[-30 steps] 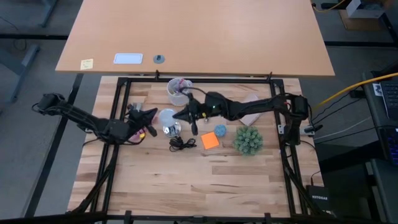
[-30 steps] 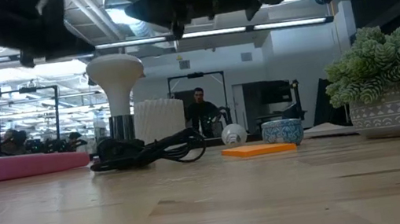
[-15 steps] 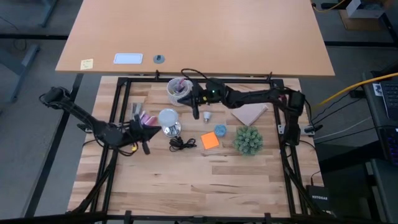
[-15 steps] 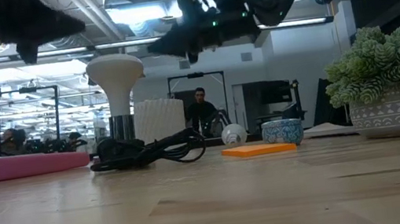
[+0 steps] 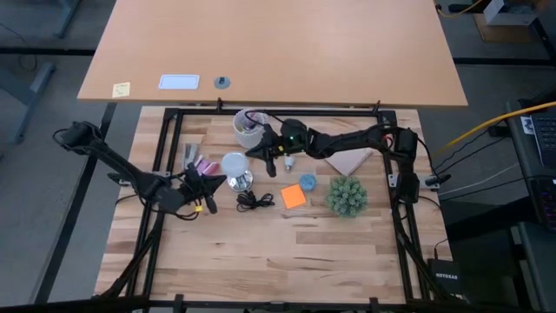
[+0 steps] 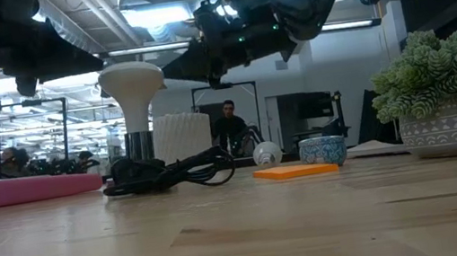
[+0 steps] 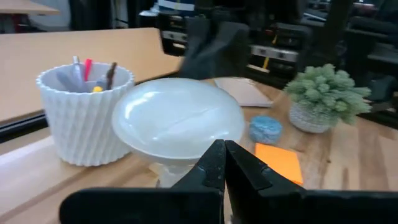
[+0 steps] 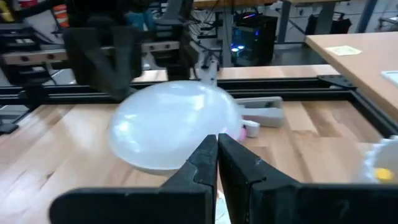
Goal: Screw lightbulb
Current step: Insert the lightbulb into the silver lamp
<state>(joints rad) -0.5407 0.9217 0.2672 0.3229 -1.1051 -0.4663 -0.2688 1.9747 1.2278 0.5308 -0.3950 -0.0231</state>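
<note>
Behind the bench the workshop lies brightly lit; the bulb [image 5: 234, 163] stands upright mid-bench in its socket [image 5: 241, 182]. Left fingers [image 5: 208, 184] and right fingers [image 5: 264, 153], both pressed together and empty, flank it. It looks light, slippery, fragile: best gripped gently round the dome.

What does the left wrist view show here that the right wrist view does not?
Only the left wrist view shows the whole white cup of pens, the potted plant, the small blue bowl and the orange sticky note. Only the right wrist view shows the pink-and-grey stapler and the black table frame. Both show the big white lightbulb standing upright, seen from opposite sides, each behind that arm's own shut fingers, with the other arm dark beyond it.
</note>
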